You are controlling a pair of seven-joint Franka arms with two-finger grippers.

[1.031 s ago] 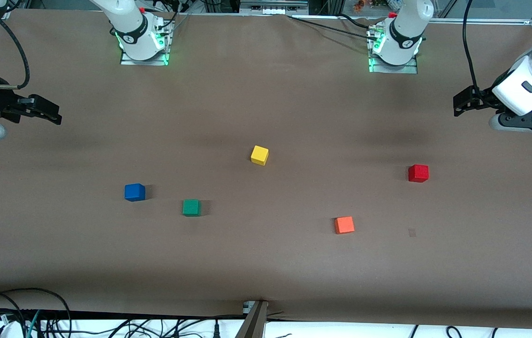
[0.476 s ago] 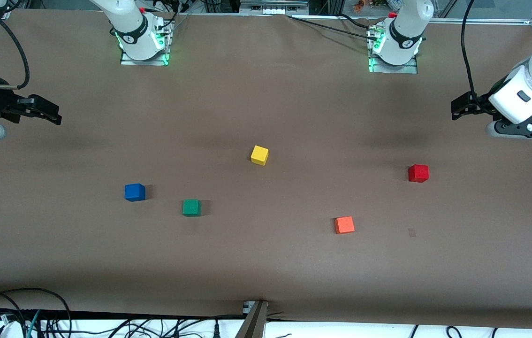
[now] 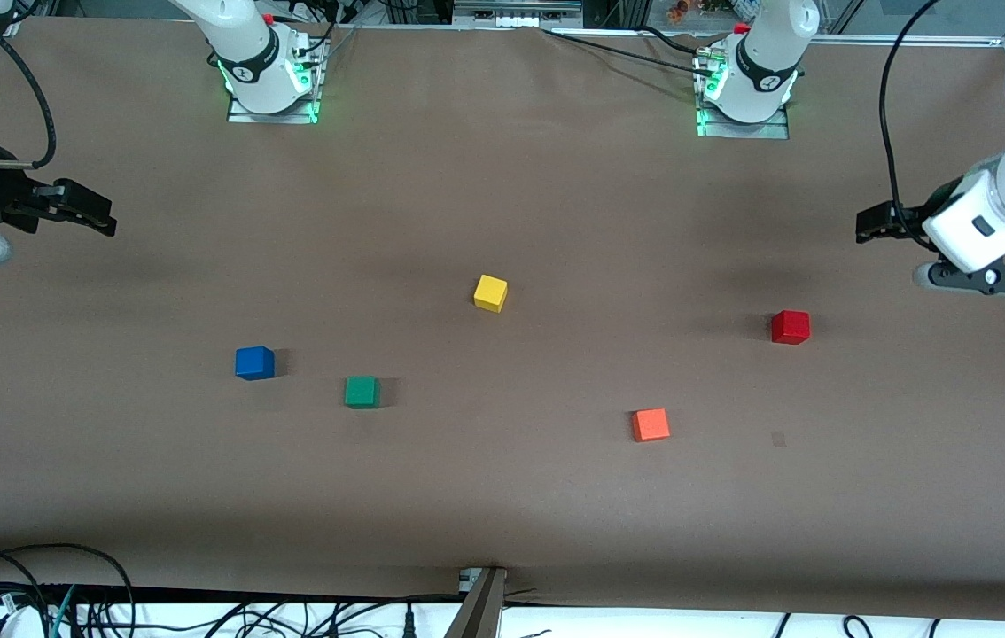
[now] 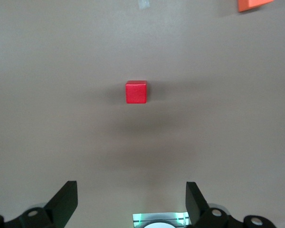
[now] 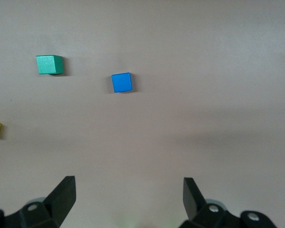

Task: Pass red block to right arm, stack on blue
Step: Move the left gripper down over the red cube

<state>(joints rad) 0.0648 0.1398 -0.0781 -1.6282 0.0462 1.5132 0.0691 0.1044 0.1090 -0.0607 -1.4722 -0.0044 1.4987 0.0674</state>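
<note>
The red block [image 3: 790, 327] lies on the brown table toward the left arm's end. It also shows in the left wrist view [image 4: 136, 92]. My left gripper [image 3: 875, 221] hangs open and empty in the air over bare table beside the red block, apart from it; its fingers [image 4: 66, 199] are spread wide. The blue cube [image 3: 254, 363] lies toward the right arm's end and shows in the right wrist view [image 5: 121, 82]. My right gripper [image 3: 95, 217] waits open and empty at the right arm's end of the table, well away from the blue cube.
A green cube [image 3: 362, 392] lies beside the blue one. A yellow cube [image 3: 490, 292] sits mid-table. An orange-red cube [image 3: 650, 424] lies nearer the front camera than the red block. Both arm bases [image 3: 268, 84] stand along the table's back edge.
My left arm's hand has swung and shifted a little toward the red block. The right arm and all cubes have not moved.
</note>
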